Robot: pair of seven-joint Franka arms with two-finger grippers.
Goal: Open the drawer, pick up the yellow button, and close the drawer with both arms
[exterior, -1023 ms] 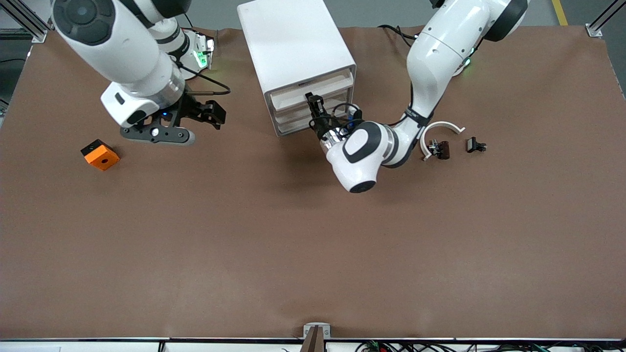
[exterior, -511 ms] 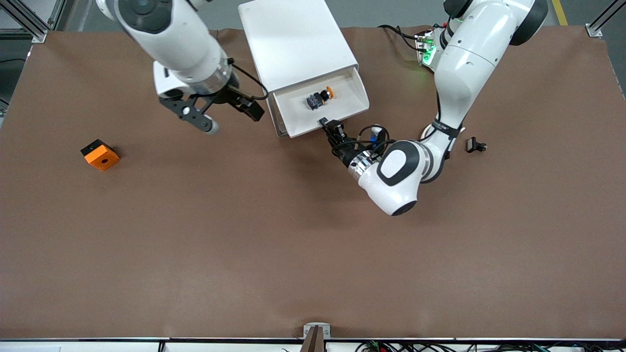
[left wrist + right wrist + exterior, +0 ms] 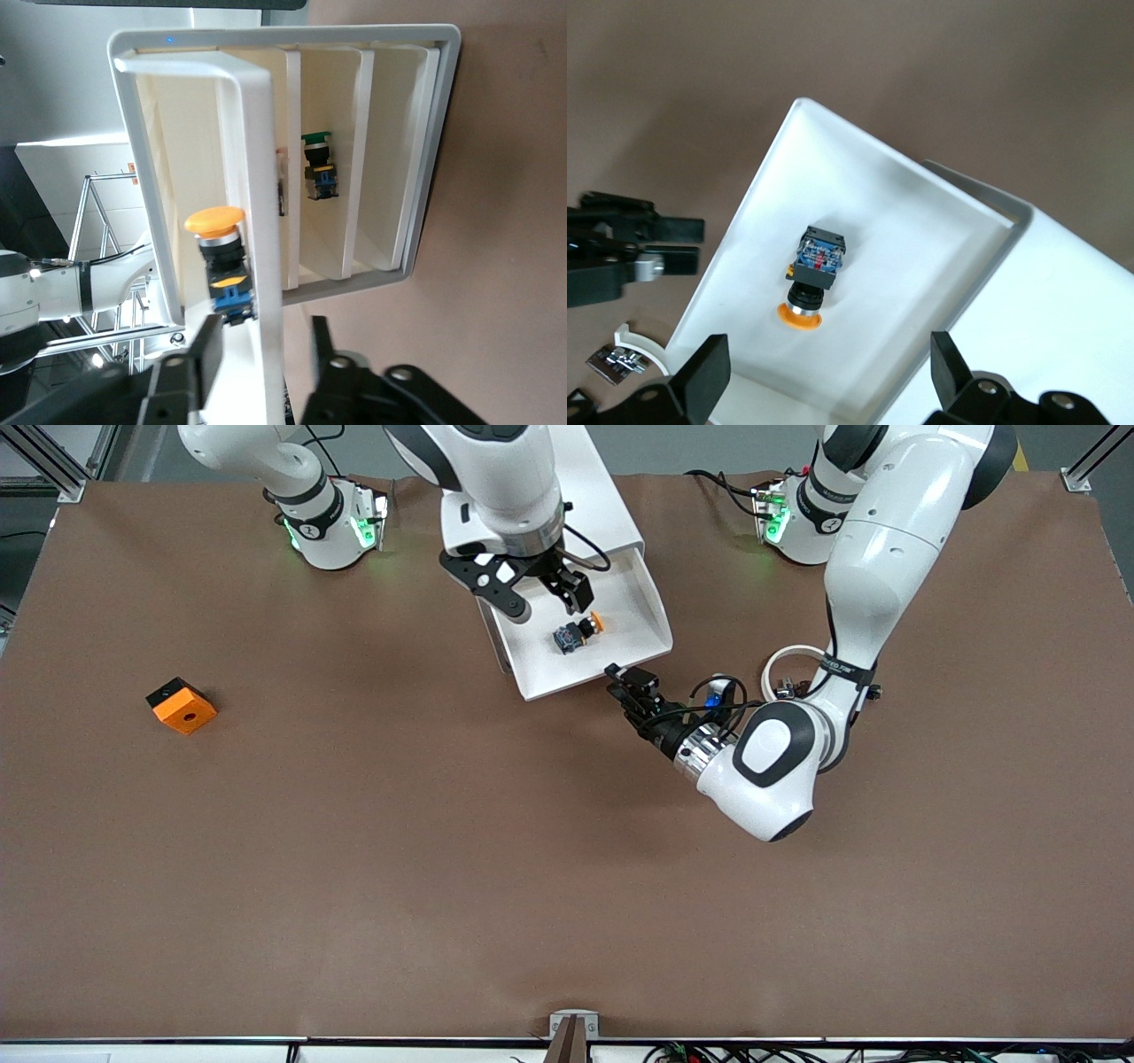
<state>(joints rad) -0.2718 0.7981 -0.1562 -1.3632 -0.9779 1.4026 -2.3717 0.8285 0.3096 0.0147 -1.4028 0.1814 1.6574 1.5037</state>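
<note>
Fingers of the left gripper (image 3: 631, 684) stand apart just off the cream front of the drawer (image 3: 642, 607), one to each side of its front wall in the left wrist view, not clamped on it. Next up from that gripper, the drawer is pulled well out of the white cabinet (image 3: 592, 487) with the button (image 3: 577, 633) lying on its side on the drawer floor, orange cap toward the left arm's end. Over the drawer hangs the right gripper (image 3: 542, 598), its fingers spread wide above the button and touching nothing. An orange block (image 3: 181, 705) sits well apart toward the right arm's end, and a white curved band (image 3: 784, 662) lies by the left arm.
</note>
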